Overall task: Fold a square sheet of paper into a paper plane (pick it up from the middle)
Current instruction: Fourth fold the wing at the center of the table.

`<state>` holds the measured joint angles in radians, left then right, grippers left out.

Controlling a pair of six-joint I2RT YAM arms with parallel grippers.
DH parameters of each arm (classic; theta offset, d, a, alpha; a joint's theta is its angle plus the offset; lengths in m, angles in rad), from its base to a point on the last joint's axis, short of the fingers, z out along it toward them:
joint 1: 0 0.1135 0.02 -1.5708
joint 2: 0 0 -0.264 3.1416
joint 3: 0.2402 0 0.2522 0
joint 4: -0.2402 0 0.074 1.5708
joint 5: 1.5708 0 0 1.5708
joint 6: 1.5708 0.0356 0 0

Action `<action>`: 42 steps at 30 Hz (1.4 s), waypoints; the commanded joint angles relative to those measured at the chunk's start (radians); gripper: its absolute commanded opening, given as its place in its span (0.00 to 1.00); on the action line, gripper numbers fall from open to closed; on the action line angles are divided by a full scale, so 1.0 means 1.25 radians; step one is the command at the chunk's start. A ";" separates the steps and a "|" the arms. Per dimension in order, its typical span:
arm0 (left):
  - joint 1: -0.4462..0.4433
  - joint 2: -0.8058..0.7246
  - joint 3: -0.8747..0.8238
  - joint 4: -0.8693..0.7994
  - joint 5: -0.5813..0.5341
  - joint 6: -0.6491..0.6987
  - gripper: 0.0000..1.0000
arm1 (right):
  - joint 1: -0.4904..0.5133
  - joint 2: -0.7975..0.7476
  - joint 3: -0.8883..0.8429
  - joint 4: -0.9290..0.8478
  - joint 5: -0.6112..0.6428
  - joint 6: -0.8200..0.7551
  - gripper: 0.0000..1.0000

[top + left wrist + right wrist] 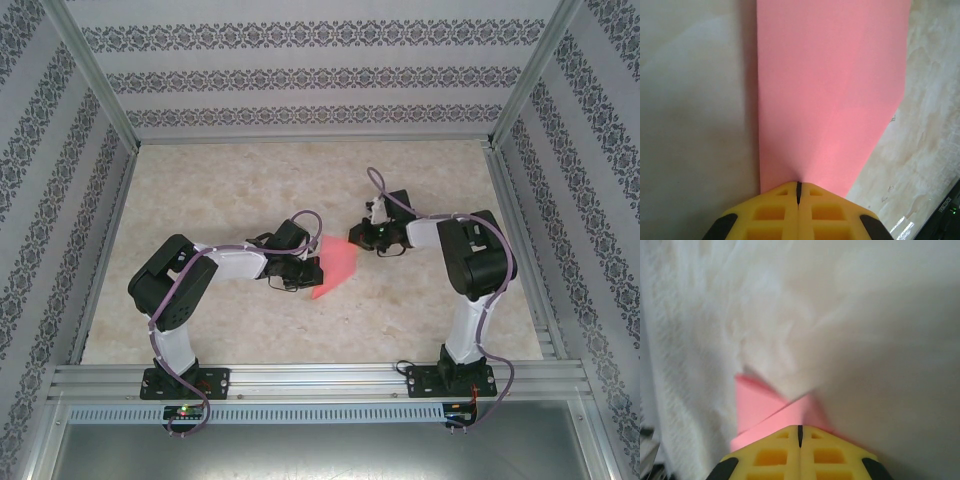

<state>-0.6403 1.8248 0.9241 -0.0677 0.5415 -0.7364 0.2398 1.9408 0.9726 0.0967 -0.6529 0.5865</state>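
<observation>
Salmon-pink paper sheet (335, 262), part-folded at mid-table (250, 190), looks light, floppy and crease-prone, so thin edge pinches suit it: left gripper (798, 186) clamps its narrow end, right gripper (800, 429) a folded corner.

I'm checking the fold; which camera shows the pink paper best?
The left wrist view: the pink paper is large and sharp. The top view shows it small and far off; the right wrist view shows a blurry folded corner.

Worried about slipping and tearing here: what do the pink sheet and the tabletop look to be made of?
Pink sheet: likely thin matte paper, by its flat colour and crisp straight edges. Tabletop: smooth, pale, marble-veined; stone or printed laminate, can't tell which.
</observation>
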 commanded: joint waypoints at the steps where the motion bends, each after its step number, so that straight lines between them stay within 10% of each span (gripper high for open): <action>1: -0.008 0.035 -0.032 -0.141 -0.015 0.038 0.00 | -0.031 -0.031 0.018 -0.022 0.105 -0.017 0.00; 17: -0.007 0.005 -0.014 -0.115 -0.022 0.087 0.00 | 0.184 -0.131 -0.113 0.065 0.101 0.155 0.00; 42: 0.023 -0.071 0.018 -0.046 0.078 0.009 0.19 | 0.186 -0.022 -0.115 0.009 0.162 0.138 0.00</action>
<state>-0.5903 1.7058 0.9665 -0.1791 0.6018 -0.6918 0.4751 1.8545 0.8440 0.1852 -0.5217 0.7612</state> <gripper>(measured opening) 0.188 0.040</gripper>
